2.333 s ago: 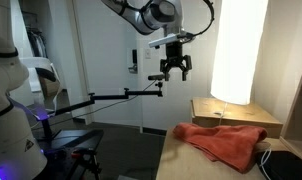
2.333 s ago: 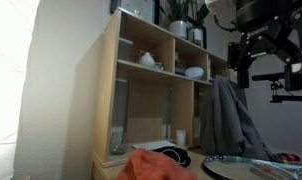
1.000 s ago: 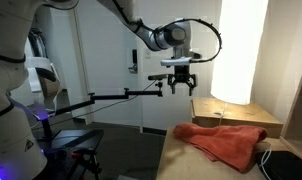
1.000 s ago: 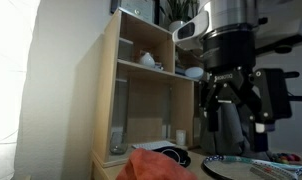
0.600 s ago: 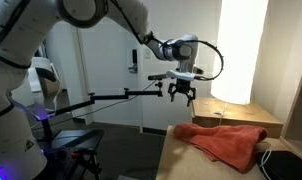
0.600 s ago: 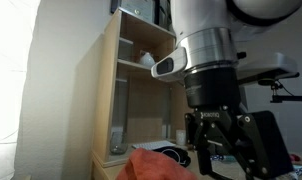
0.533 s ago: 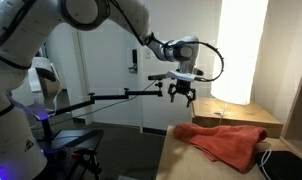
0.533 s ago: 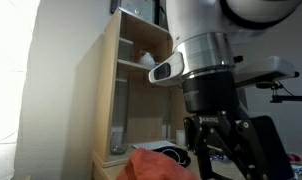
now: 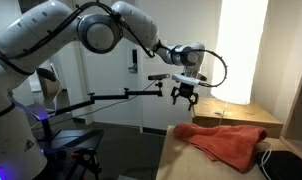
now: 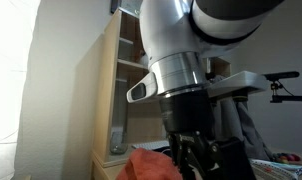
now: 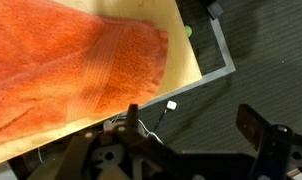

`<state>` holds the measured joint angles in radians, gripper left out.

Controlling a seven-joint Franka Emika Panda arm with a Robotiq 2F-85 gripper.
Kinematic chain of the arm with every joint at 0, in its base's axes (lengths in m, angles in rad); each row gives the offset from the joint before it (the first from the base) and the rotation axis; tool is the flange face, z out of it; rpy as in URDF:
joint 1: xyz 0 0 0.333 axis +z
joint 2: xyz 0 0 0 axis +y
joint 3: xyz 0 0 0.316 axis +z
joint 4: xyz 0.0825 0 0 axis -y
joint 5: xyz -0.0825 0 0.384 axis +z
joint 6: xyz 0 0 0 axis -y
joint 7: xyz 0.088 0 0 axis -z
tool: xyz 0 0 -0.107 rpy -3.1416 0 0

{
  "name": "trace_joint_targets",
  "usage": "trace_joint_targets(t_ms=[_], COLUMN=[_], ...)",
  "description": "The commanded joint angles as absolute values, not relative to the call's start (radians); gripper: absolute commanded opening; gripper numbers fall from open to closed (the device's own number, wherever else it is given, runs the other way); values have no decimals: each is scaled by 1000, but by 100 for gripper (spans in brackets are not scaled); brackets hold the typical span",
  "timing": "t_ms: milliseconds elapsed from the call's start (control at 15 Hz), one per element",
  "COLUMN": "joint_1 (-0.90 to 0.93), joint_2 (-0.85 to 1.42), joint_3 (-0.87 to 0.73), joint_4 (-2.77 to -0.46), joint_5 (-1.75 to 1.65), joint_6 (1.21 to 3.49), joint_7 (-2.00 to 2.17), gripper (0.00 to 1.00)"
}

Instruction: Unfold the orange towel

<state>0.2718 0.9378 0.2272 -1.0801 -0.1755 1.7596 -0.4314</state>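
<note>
On the light wooden tabletop (image 11: 186, 65), orange towel (image 9: 226, 140) rumpled, not yet unfolded; above its end, gripper (image 9: 184, 98) now lowered from higher up, jaws wide apart, empty; approach for first grasp likely.

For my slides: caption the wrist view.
Open gripper looks down on the orange towel lying on a light wooden surface.

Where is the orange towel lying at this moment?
In an exterior view the orange towel lies rumpled at lower right, just in front of the light wooden box, below the open gripper; it fills the wrist view's upper left.
</note>
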Motion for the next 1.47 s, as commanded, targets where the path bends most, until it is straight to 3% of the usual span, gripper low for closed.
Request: trace_joint_targets(t_ms=[0, 667, 1400], joint_1=[271, 277, 302], joint_2=[1004, 1028, 875], joint_3=[241, 231, 167], joint_4=[-969, -975, -1159], joint_5=[-160, -179, -261], joint_6=[1832, 2158, 1943], joint_7=[-454, -416, -331], gripper=[100, 100, 100])
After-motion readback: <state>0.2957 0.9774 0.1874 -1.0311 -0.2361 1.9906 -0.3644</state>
